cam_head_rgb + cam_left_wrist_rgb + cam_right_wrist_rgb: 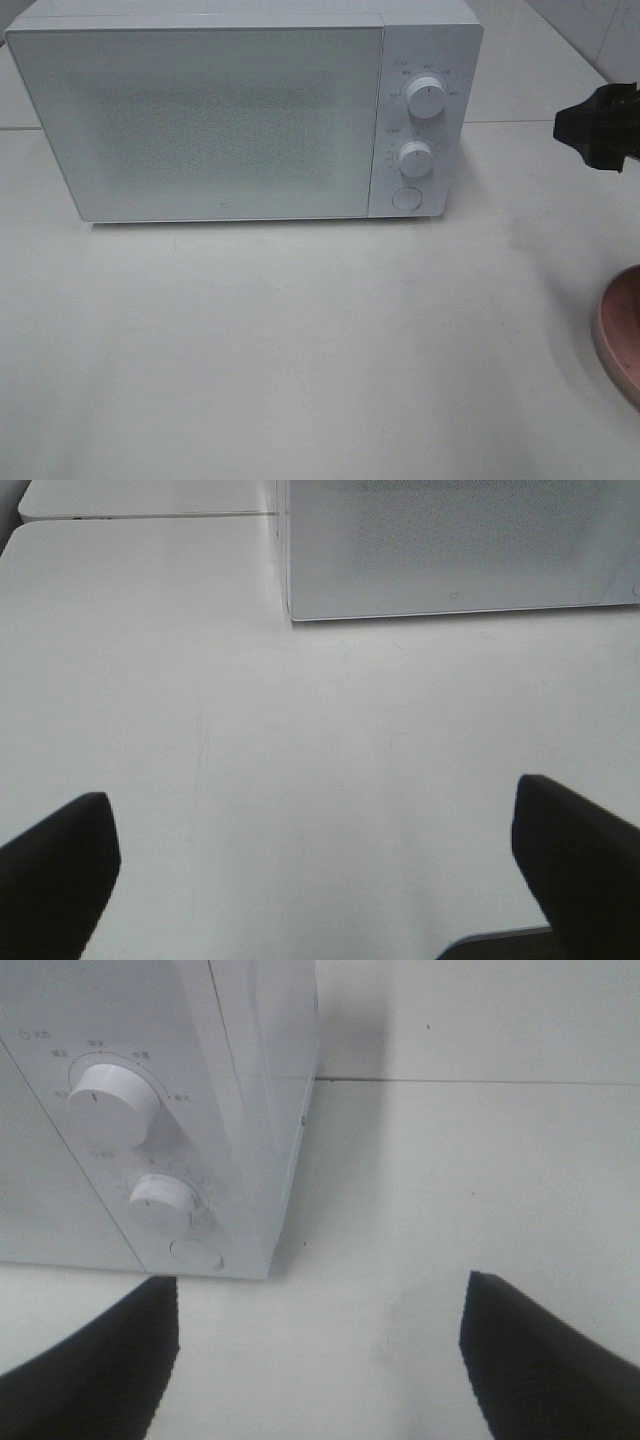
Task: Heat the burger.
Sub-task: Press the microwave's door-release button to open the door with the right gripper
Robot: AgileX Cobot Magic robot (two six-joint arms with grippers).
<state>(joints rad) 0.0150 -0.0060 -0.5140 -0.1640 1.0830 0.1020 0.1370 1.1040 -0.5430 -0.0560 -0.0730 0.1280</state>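
Counting one white boxy microwave point(240, 110), two white round dials point(426, 98) point(414, 156), one round white button point(406, 198), one pink round plate point(625, 325), two black grippers point(310, 792) point(320, 1282).

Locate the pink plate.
In the exterior high view, the pink plate lies cut off at the right edge, nearer the camera than the right tool.
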